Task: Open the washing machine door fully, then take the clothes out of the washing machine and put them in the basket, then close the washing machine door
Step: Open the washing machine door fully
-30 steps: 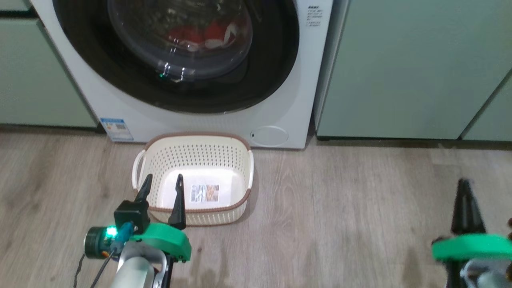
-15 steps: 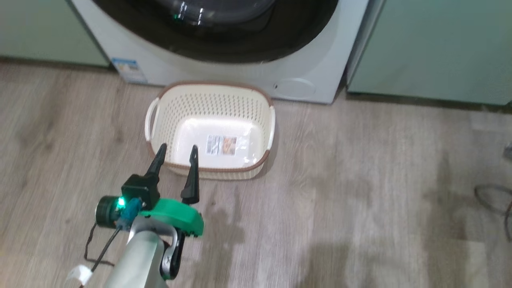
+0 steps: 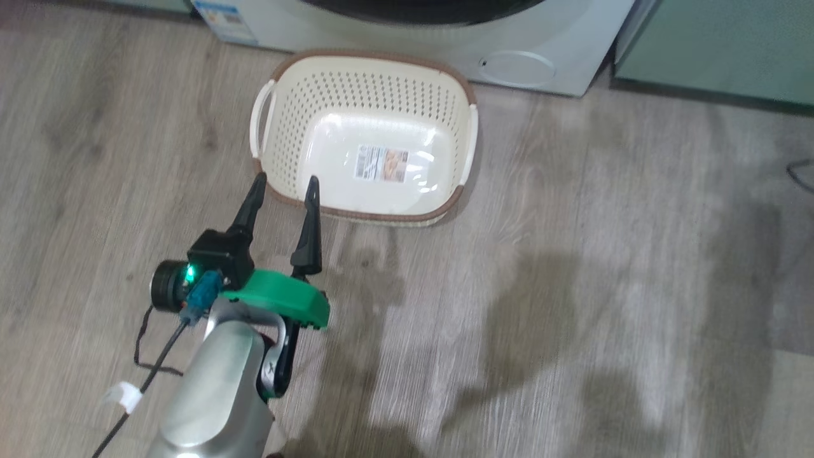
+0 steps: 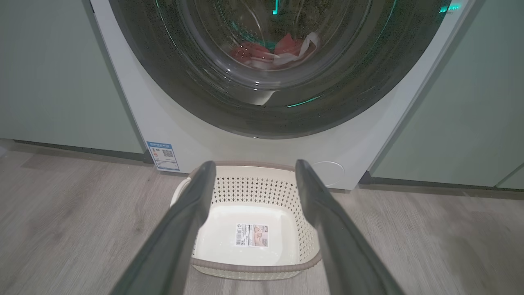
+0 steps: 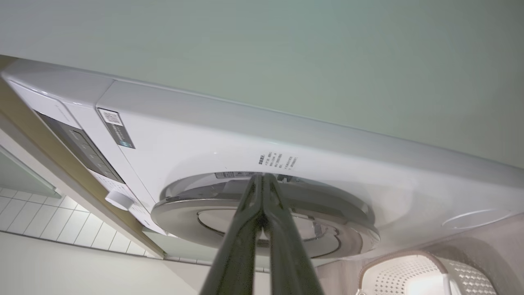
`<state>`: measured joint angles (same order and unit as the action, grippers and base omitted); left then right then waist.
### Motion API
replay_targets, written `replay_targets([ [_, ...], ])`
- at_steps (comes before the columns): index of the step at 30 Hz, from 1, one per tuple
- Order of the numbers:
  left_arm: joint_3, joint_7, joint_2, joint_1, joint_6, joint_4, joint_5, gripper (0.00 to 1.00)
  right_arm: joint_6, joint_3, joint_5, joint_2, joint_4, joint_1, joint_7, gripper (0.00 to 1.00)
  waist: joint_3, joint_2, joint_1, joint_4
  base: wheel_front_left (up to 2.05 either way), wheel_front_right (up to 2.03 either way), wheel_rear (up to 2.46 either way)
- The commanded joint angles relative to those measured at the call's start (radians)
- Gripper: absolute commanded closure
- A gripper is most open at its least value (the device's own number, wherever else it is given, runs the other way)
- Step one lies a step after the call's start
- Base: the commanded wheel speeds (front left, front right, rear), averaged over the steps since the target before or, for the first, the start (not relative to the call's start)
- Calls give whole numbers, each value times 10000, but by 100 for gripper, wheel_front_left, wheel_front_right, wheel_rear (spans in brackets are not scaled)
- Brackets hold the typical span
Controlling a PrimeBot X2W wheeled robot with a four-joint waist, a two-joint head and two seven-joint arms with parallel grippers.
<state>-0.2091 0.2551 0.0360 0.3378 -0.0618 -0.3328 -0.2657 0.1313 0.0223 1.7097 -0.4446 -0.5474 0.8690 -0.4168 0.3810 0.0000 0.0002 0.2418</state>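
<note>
Head camera has tipped down toward floor over last second; basket (image 3: pixel 372 57) itself unmoved, just ahead of left gripper (image 3: pixel 285 180) tips, jaws spread, empty. Right gripper (image 5: pixel 262 177) jaws clenched, empty, tips at washing machine door (image 5: pixel 352 229) edge. Door looks slightly ajar, clothes (image 4: pixel 286 43) behind glass: opening it fully seems about to start.

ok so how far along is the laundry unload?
Done: nothing yet. The basket is empty and the red clothes sit behind the washer door, which looks barely cracked. In hand: the right gripper, shut, points its tips at the door's edge; the left gripper hangs open by the basket. Left: open door fully, move clothes, close door.
</note>
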Motion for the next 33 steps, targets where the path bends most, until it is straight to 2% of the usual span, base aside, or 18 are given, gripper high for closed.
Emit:
replay_targets([
  [1, 325, 67, 143, 291, -42, 357, -33, 0, -6, -156, 22, -230, 188, 398, -204, 100, 308, 0, -2, 173, 0, 0, 0],
  [14, -453, 67, 143, 780, -207, 638, -552, 0, -6, -1281, -811, 67, -1633, 3674, -1471, 100, 1351, 0, -2, 601, 0, 0, 0],
  [24, -1431, 67, 143, 1058, -428, 910, -971, 0, -6, -1901, -1349, 353, -2440, 5125, -1922, 100, 1895, 0, -2, 953, 0, 0, 0],
  [33, -1605, 67, 143, 1203, -528, 993, -1179, 0, -6, -2348, -1727, 639, -2788, 5871, -2085, 100, 2163, 0, -2, 1165, 0, 0, 0],
])
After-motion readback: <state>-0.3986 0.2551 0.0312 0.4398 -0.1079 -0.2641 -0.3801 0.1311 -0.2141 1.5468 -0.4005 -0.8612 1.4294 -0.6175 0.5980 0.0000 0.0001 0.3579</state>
